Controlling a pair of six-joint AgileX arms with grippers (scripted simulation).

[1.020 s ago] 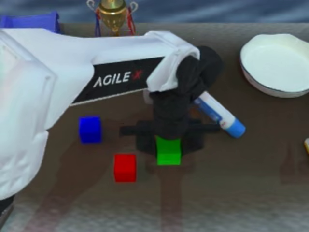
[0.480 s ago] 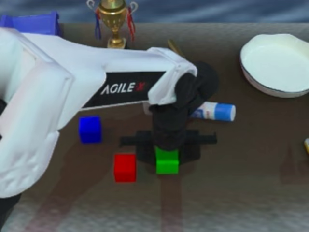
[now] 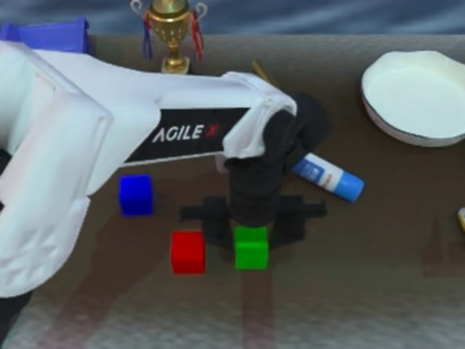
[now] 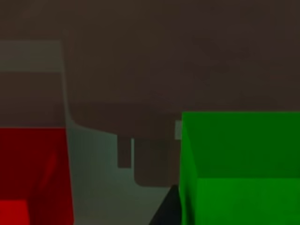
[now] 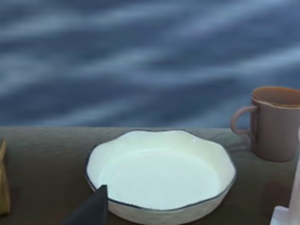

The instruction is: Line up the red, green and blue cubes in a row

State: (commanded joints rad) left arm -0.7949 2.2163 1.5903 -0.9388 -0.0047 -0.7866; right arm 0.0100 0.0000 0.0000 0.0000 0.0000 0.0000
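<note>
Left hand: my left hand [image 3: 252, 218] hangs low over the green cube [image 3: 251, 247], its black body covering the cube's far edge. I cannot tell whether its fingers are spread or pinching the cube; the top view hides them and the left wrist view shows cube faces and tabletop but does not settle it.
Green cube: it sits on the tabletop [image 3: 349, 291], just right of the red cube [image 3: 188, 251] with a small gap between them, and roughly level with it.
Blue cube: the blue cube [image 3: 136, 194] lies left of the red cube and farther back, out of line with the other two.
Risk, grip: if the fingers are loose and I lift, I judge the green cube could twist or stay behind; if they pinch and I slide, it could skew.
Risk, neighbour: in the left wrist view the red cube [image 4: 33, 173] is near the green cube [image 4: 239, 164], so a sideways drift towards it would, I think, knock it out of line.
Risk, arm: the left arm [image 3: 109, 138] passes above the blue cube, so reaching for it needs care.
Glue stick: a blue-and-white glue stick [image 3: 330, 177] lies right of the green cube and farther back, beside the wrist; a swing could roll it.
Other things: a white dish [image 3: 378, 109], a gold trophy [image 3: 171, 29] and a blue bin [image 3: 51, 33] are well apart from the green cube.
Right arm: parked, its wrist view facing the white dish [image 5: 159, 173] and a mug [image 5: 274, 124].
</note>
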